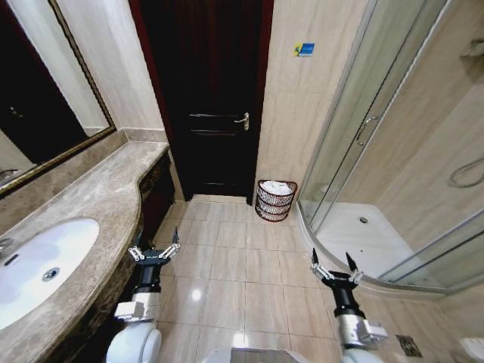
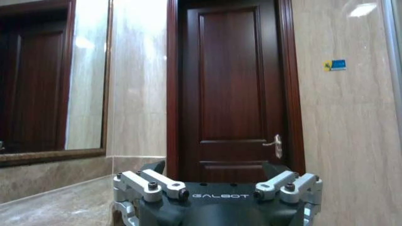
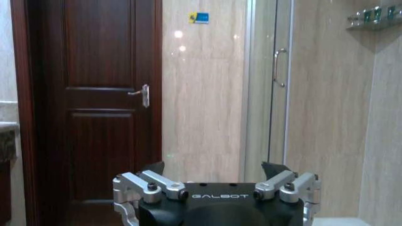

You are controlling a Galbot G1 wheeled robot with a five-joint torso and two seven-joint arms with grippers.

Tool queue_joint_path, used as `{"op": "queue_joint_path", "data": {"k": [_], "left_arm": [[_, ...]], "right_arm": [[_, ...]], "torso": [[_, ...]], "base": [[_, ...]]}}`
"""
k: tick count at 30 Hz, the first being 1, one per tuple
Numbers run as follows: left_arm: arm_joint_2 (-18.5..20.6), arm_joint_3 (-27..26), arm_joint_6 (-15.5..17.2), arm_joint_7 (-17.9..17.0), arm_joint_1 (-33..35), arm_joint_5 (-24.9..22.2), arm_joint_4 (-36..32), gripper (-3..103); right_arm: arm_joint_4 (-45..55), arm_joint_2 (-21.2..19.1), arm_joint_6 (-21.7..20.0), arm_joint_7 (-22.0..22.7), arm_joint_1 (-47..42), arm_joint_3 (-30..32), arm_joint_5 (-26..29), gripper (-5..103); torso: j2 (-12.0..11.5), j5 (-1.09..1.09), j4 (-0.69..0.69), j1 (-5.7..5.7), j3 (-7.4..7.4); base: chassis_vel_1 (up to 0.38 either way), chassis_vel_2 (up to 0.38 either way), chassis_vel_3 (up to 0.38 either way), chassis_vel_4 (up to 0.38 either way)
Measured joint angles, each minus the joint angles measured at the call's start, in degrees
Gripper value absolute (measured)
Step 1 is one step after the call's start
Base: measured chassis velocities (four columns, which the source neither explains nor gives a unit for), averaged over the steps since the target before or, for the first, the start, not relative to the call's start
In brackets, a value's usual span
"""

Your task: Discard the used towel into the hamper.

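Over by the door (image 1: 219,98), the hamper (image 1: 275,200) sits on the tiled floor (image 1: 227,265) with what looks like the white towel (image 1: 277,186) inside. Left gripper (image 1: 154,250) and right gripper (image 1: 335,266) both held low, pointing forward, fingers spread, nothing in them.

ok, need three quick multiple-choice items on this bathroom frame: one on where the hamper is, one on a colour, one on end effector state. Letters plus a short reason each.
1. Where does the hamper stand?
A. On the floor by the wall, between the door and the shower enclosure
B. On the counter beside the sink
C. Inside the shower tray

2. What colour is the cloth lying in the hamper?
A. Blue
B. White
C. Black

3. How are the two end effectors?
A. Both shut on a towel
B. Left shut, right open
C. Both open and empty

Answers:
1 A: it sits on the tiles against the beige wall, right of the door.
2 B: a white towel shows at its top.
3 C: left end effector and right end effector show spread fingers with nothing between them.
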Motion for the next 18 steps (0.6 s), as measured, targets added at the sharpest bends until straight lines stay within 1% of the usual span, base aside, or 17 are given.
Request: {"op": "queue_joint_path", "data": {"k": [4, 6, 7, 9, 10, 11, 12, 14, 17, 18], "left_arm": [[0.05, 0.20, 1.18, 0.44, 0.59, -0.20, -0.46, 100], [0.17, 0.34, 2.48, 0.52, 0.97, -0.12, -0.63, 100], [0.17, 0.34, 2.48, 0.52, 0.97, -0.12, -0.63, 100], [0.39, 0.44, 4.11, 0.60, 1.32, 0.03, -1.24, 100], [0.39, 0.44, 4.11, 0.60, 1.32, 0.03, -1.24, 100], [0.45, 0.48, 5.28, 0.62, 1.36, 0.04, -1.89, 100], [0.51, 0.49, 5.71, 0.67, 1.35, 0.04, -2.17, 100], [1.05, 0.48, 7.80, 1.06, 1.10, -1.05, -3.51, 100], [1.62, 0.48, 8.46, 1.41, 0.96, -1.95, -4.17, 100], [2.14, 0.51, 9.43, 1.69, 0.66, -2.58, -4.84, 100]], "right_arm": [[-0.14, 0.31, -0.04, 0.14, 0.67, -0.03, -0.19, 100], [0.93, 0.38, -0.58, 0.54, 1.54, 0.46, -0.17, 100], [0.93, 0.38, -0.58, 0.54, 1.54, 0.46, -0.17, 100], [3.40, 0.76, -2.09, 0.67, 2.36, 1.53, 0.13, 100], [3.40, 0.76, -2.09, 0.67, 2.36, 1.53, 0.13, 100], [5.70, 1.16, -3.94, 0.63, 2.56, 2.18, 0.66, 100], [6.76, 1.34, -4.87, 0.52, 2.57, 2.41, 1.05, 100], [11.07, 1.91, -8.48, -0.27, 1.98, 2.62, 2.64, 100], [12.50, 2.03, -9.57, -0.75, 1.46, 2.37, 2.98, 100], [13.33, 2.07, -9.89, -1.00, 1.15, 1.86, 2.78, 100]], "torso": [[0.00, 0.00, 0.00, 0.00, 0.00], [0.00, 0.00, 0.00, 0.00, 0.00], [0.00, 0.00, 0.00, 0.00, 0.00], [0.00, 0.00, 0.01, 0.00, 0.00], [0.00, 0.00, 0.01, 0.00, 0.00], [0.00, 0.00, 0.01, 0.00, 0.00], [0.00, 0.00, 0.00, 0.00, 0.00], [0.00, -0.01, 0.01, 0.00, 0.00], [0.00, -0.01, 0.00, 0.00, 0.00], [0.00, -0.01, 0.00, 0.00, 0.00]], "base": [[0.000, 0.000, 0.000, 0.000], [0.000, 0.000, 0.000, 0.000], [0.000, 0.000, 0.000, 0.000], [0.000, 0.000, 0.000, 0.000], [0.000, 0.000, 0.000, 0.000], [0.000, 0.000, 0.000, 0.000], [0.000, 0.000, 0.000, 0.000], [0.000, 0.000, 0.000, 0.000], [0.000, 0.000, 0.000, 0.000], [0.000, 0.000, 0.000, 0.000]]}}
